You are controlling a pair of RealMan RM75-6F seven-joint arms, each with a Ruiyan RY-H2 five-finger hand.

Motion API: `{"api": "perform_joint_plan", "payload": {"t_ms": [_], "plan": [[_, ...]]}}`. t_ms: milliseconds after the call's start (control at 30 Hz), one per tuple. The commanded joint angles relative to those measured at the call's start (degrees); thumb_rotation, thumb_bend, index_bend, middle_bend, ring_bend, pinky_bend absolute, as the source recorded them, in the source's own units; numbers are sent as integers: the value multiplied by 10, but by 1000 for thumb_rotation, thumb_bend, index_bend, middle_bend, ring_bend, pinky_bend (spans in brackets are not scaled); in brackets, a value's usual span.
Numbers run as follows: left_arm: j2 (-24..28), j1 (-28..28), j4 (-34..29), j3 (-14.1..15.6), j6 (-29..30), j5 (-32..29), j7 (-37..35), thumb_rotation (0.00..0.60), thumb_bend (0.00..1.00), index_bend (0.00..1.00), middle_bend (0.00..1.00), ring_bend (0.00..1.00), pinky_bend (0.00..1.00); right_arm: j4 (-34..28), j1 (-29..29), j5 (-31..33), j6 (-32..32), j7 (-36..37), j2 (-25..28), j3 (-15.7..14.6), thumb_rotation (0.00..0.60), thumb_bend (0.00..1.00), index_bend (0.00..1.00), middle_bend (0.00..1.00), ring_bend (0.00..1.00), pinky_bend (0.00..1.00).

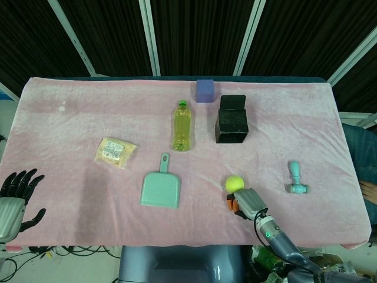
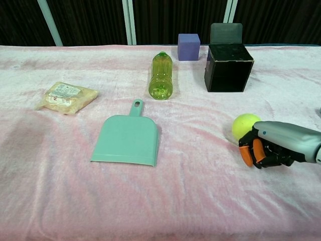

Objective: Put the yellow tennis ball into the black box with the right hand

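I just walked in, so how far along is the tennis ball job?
Early. The right hand is against the tennis ball, which sits on the pink cloth, not lifted. Grasping, carrying and dropping it into the black box remain.

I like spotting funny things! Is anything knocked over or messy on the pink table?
Only one thing: the green bottle lies on its side, its cap towards the purple block. The black box stands upright with its lid flipped open. Nothing looks spilled or broken.

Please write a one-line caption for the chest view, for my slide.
Right hand reaches the yellow tennis ball on the pink cloth; black box waits behind.
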Motion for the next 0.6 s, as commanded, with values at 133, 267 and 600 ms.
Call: {"api": "perform_joint_plan", "payload": {"t_ms": [133,267,600], "plan": [[-1,0,0,0,-1,0,1,600,274,137,47,0,0,38,22,19,-17,13,-20,23,600,1000,949,835,857,1000],[-2,1,0,-1,0,1,1,600,274,137,47,0,0,66,37,23,-29,15,-32,30,600,1000,949,835,857,1000],[-2,2,2,-4,0,-3,-1,600,273,137,47,0,0,159,81,26,-55,33,-67,52,600,1000,949,835,856,1000]]}}
